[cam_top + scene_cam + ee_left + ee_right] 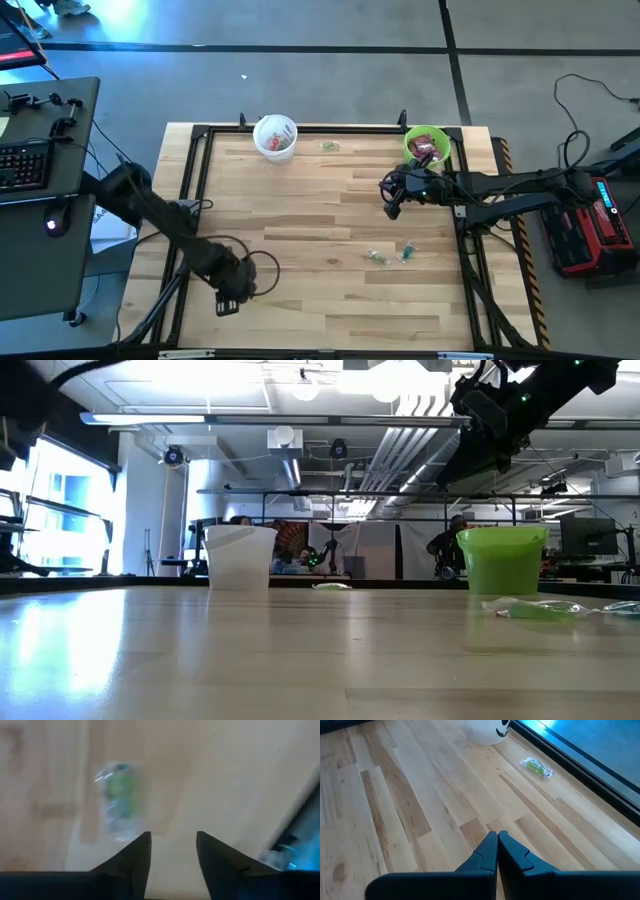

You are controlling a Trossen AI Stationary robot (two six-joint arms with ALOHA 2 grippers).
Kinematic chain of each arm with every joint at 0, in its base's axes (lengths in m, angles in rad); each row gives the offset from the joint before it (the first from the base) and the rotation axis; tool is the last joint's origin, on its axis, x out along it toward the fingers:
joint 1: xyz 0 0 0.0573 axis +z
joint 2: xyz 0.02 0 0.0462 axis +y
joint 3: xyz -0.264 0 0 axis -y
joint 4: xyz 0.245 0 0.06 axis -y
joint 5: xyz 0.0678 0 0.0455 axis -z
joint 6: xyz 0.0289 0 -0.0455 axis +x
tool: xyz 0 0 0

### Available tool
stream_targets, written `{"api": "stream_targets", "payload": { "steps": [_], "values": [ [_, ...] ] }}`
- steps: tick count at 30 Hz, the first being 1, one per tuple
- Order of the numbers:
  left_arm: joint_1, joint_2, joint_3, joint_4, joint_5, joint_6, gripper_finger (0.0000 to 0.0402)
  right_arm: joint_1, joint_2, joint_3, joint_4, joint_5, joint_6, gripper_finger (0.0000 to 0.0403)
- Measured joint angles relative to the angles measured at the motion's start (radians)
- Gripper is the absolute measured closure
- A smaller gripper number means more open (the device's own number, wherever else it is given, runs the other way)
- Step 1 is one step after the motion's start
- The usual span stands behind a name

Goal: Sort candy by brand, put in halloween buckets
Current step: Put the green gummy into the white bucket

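Left gripper [229, 303], near edge, fingers apart, holding nothing. 2 clear-wrapped pieces [391, 254] lie loose mid-table; right gripper [390, 198], fingers pressed together and empty, hangs beside the green bucket [428, 146], packets inside. Far edge: white bucket [275, 137] part-filled, 1 green piece [328, 146] loose. Judged mostly sorted.

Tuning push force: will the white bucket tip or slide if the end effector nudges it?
The white bucket looks thin and translucent, so probably light and easy to shove. It is tall with a narrower base, so a high nudge may tip it. The few candies inside likely add little ballast.
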Motion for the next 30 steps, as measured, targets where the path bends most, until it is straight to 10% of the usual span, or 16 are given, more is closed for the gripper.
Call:
{"api": "stream_targets", "payload": {
  "steps": [16,30],
  "values": [
    [-0.019,0.205,0.000,-0.046,-0.065,-0.071,0.0245,0.000,0.000,0.000,0.001,0.000,0.001,0.0403],
    [0.003,0.156,0.000,-0.052,-0.003,-0.026,0.0380,0.000,0.000,0.000,0.001,0.000,-0.001,0.0403]
  ]
}}
